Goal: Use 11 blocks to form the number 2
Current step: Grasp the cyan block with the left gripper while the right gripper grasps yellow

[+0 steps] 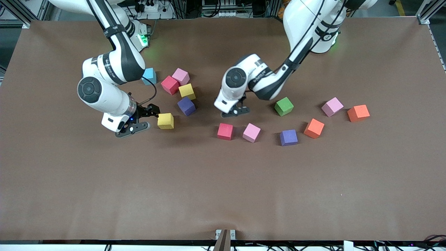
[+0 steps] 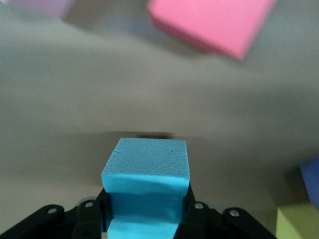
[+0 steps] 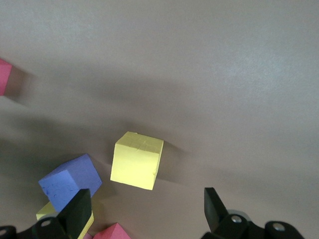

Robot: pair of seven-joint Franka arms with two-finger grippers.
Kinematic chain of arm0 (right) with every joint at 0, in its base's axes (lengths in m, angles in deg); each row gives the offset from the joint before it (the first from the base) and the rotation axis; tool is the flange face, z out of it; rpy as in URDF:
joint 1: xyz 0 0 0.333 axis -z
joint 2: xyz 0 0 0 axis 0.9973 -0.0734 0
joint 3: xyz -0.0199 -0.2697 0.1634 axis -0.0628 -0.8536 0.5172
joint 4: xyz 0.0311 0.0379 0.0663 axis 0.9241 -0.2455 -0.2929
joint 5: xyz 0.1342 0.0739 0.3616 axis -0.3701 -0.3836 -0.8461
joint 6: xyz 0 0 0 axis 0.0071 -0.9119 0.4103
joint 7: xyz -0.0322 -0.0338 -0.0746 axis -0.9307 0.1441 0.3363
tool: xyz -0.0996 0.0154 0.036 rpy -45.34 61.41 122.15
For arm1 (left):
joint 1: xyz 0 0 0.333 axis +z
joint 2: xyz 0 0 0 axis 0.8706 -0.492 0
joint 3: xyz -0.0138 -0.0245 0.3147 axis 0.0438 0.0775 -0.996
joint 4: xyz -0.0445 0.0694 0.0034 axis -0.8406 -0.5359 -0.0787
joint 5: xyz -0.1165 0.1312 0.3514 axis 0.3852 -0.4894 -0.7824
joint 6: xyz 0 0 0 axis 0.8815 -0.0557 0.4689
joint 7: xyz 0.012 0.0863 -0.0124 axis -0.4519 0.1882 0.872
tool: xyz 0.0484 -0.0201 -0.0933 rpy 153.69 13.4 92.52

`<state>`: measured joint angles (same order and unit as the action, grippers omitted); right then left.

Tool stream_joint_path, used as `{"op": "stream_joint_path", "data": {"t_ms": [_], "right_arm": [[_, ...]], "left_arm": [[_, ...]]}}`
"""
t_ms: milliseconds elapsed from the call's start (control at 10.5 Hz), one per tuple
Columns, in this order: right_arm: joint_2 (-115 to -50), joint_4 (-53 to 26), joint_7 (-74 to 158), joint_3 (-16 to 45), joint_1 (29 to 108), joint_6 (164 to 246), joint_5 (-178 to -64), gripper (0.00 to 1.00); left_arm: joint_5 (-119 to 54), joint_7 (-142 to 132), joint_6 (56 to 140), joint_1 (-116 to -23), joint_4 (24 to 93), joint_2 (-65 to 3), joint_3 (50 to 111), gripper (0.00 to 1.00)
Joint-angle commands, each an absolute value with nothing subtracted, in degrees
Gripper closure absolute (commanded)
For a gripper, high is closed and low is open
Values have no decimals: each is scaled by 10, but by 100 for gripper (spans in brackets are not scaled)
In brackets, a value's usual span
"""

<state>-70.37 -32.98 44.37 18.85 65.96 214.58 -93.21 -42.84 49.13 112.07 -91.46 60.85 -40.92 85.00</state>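
Between its fingers the left gripper (image 2: 147,219) clamps a sky-blue cube (image 2: 148,172); lift straight, set square. Right gripper (image 3: 144,211) waits open.

A matte brown surface (image 1: 223,195) fills nearly the whole frame under even, soft light. Along the top edge run aluminium frame rails (image 1: 21,14), dark cables (image 1: 223,7) and a power strip (image 1: 153,6).

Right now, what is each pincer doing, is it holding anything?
Left pincer: shut on a small sky blue foam cube.
Right pincer: open, holding nothing, beside a small yellow foam cube.
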Motion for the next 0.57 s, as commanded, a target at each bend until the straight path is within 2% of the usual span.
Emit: {"op": "stream_joint_path", "data": {"t_ms": [0,191,478], "right_arm": [[-661,-422,482,191,634,2229,-932,0],[-645,-457,555,192,634,2239,-934,0],[-664,-465,605,191,616,2287,-938,0]], "left_arm": [[-440,479,1120,-916,638,-392,884,68],[-440,471,1120,-916,682,-379,924,68],[-440,470,1120,-908,740,-348,939,67]]}}
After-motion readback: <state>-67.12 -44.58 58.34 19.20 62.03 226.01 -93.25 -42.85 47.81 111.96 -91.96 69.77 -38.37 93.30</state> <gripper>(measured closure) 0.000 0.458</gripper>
